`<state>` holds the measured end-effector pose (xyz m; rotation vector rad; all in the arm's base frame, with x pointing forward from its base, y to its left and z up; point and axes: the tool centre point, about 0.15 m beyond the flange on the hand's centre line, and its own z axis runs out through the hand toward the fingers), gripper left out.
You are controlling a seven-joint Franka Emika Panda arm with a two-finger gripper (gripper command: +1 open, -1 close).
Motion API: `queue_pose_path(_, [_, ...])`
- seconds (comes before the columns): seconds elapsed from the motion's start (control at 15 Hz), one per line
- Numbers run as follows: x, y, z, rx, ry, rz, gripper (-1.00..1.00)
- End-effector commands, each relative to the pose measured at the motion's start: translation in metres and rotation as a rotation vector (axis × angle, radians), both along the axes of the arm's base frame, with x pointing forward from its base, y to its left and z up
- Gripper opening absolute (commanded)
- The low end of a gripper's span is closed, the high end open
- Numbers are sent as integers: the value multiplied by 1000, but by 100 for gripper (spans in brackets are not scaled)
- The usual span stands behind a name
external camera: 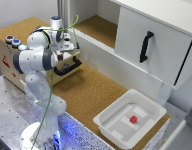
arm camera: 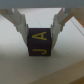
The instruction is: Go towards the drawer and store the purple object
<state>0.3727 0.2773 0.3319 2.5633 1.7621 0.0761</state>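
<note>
The white Franka arm (external camera: pixel 37 57) is rising from its base near the exterior view's left, elbow folding back and forearm reaching forward; the wrist is angling downward; in the wrist view, the gripper (arm camera: pixel 41 31) is clamping its two fingers (arm camera: pixel 20 24) against the purple object (arm camera: pixel 40 43), one on each side.

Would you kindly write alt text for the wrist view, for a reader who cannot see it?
A dark purple block with yellow letters fills the frame's centre, gripped between the gripper's two grey fingers. Beneath it lies a pale, blurred surface.
</note>
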Motion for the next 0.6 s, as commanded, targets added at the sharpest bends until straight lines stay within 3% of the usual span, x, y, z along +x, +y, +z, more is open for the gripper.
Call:
queue_pose_path(0.0, [-17, -14, 10, 127, -61, 188, -100])
queue_pose_path(0.27, [-19, -2, 16, 179, -26, 302, -100])
queue_pose_path(0.53, [-22, 13, 2, 133, -34, 444, -100])
